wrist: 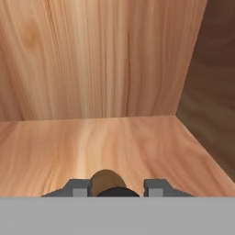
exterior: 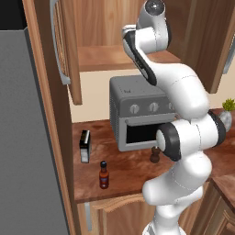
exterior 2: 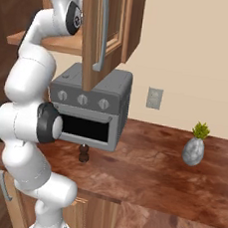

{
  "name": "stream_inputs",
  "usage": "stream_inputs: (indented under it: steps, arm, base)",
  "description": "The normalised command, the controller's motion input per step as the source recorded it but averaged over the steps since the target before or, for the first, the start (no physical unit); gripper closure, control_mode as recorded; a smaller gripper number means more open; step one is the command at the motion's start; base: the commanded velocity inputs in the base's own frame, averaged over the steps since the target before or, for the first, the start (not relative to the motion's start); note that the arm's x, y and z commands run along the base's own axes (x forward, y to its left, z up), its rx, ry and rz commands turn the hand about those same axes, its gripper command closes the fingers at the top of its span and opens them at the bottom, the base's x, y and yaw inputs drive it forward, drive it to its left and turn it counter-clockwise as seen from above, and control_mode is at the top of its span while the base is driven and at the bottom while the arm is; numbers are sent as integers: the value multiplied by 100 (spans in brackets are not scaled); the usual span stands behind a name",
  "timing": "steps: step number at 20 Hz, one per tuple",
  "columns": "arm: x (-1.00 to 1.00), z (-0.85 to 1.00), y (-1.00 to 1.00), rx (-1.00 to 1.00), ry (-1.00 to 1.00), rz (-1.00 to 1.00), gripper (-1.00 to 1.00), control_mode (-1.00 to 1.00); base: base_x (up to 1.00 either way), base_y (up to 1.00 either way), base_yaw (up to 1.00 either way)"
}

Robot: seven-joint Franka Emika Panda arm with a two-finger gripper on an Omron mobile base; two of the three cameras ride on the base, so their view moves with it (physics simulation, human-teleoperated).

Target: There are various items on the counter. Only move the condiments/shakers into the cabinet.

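We have the gripper (wrist: 109, 188) up inside the open wall cabinet (exterior: 114, 57), w/ the hand view looking along the wooden shelf (wrist: 114, 147) toward the back panel and right side wall. Between the two finger tips (wrist: 78, 187) sits a tan, rounded thing over a dark cap, which we take to be the tan shaker (wrist: 106, 181); the jaws are drawn in and clamped on it, so it's in hand and not yet set down. We reckon it's held low over the shelf so it can be released upright w/o tipping, though contact w/ the boards can't be judged. The cabinet doors (exterior 2: 97, 39) stand swung open, which is why the arm can reach in above the grey toaster oven (exterior: 137, 112). Down on the table (exterior: 124, 167) two condiments wait: the red sauce bottle (exterior: 104, 175) near the front edge, and the dark pepper mill (exterior: 155, 155), just in front of the oven and partly behind the arm. The black-and-white box (exterior: 85, 146) stands near the left end; it's no condiment, so it stays put. A potted plant (exterior 2: 194, 145) sits well apart at the right. Our read: first of three nearly placed, two to go.
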Motion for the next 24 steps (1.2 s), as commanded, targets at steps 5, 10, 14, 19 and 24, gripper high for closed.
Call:
stream_inputs:
  steps: [5, 10, 14, 19, 24]
  arm:
    - [29, -22, 0, -4, 0, 0, -100, -100]
    - [39, -21, 0, -6, -3, 0, -100, -100]
    - [54, -15, 0, -5, -4, 0, -100, -100]
    - [21, -1, 0, 0, -1, 0, -100, -100]
    - [-5, 0, 0, 0, 0, 0, -100, -100]
  base:
    - [0, 0, 0]
    - [0, 0, 0]
    - [0, 0, 0]
    - [0, 0, 0]
    - [0, 0, 0]
